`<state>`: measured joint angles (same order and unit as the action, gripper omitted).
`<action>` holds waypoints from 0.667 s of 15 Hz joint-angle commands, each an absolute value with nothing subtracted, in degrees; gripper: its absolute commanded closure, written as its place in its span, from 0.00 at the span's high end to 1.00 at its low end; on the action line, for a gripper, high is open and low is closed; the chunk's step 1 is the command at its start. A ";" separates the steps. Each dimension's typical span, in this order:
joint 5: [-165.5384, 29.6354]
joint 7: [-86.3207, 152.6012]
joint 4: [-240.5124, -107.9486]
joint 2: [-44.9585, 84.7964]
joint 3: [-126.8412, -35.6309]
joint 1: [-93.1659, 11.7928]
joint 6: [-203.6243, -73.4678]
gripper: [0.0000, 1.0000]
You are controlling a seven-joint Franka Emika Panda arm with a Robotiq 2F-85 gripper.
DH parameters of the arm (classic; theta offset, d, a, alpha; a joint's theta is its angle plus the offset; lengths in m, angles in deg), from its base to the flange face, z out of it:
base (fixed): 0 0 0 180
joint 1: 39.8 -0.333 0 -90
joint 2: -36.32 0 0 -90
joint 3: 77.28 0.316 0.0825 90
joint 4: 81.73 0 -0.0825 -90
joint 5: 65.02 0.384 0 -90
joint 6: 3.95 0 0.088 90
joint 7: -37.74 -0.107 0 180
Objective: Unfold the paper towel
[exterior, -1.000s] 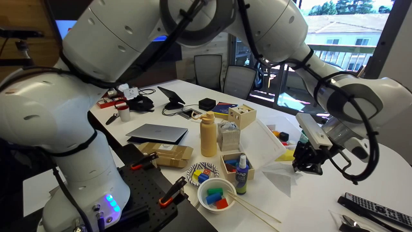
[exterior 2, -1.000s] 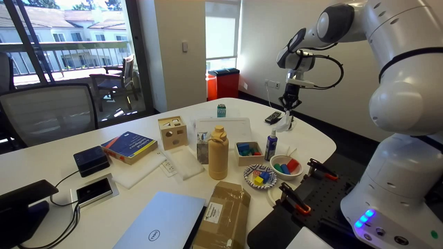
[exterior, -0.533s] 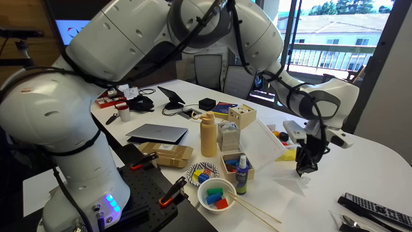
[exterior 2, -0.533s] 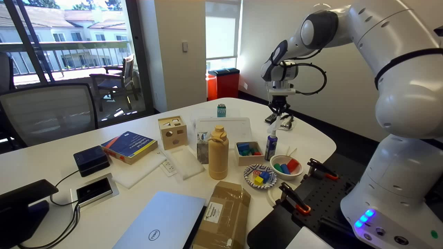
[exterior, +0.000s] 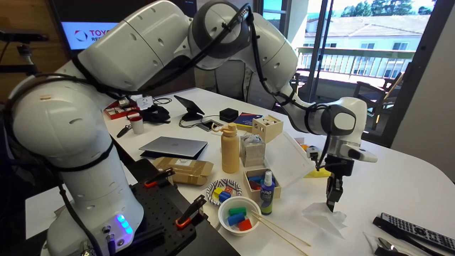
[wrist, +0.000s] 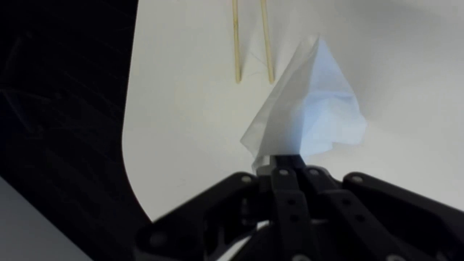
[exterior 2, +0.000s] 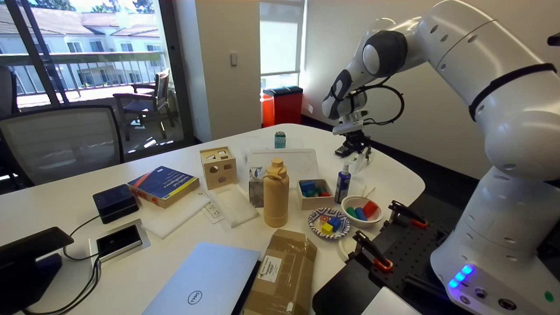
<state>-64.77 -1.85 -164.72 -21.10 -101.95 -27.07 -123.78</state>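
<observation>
The paper towel [exterior: 325,220] is a thin, creased white sheet. It hangs from my gripper [exterior: 331,208] just over the white table, right of the spray bottle in an exterior view. In an exterior view it also shows [exterior 2: 358,163], pale and partly see-through, under the gripper [exterior 2: 362,148]. In the wrist view the towel [wrist: 326,112] spreads ahead of the shut fingertips [wrist: 286,159], folded along a ridge with a bluish right side. The fingers pinch one edge. I cannot tell whether its lower part touches the table.
Two thin wooden sticks [exterior: 284,233] lean from a white bowl [exterior: 245,200] of blocks; they also show in the wrist view [wrist: 267,43]. A blue spray bottle [exterior: 266,195] stands near the towel. A remote [exterior: 419,231] lies to the right. The table edge [wrist: 125,119] curves at the left.
My gripper has carried the towel lower and nearer the camera in an exterior view. The wrist has turned from strongly tilted to nearly upright there. The grip on the towel stays.
</observation>
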 commanded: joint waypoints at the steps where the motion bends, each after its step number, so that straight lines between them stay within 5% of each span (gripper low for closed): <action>1: -69.06 -9.54 -163.08 -24.13 -104.20 -29.39 -119.05 0.00; 2: -69.78 -10.33 -162.92 -24.73 -103.80 -29.28 -118.04 0.26; 3: -70.46 -10.91 -162.70 -25.32 -103.43 -29.23 -117.05 0.27; 10: -69.19 -9.30 -162.52 -26.55 -100.36 -27.82 -119.53 0.78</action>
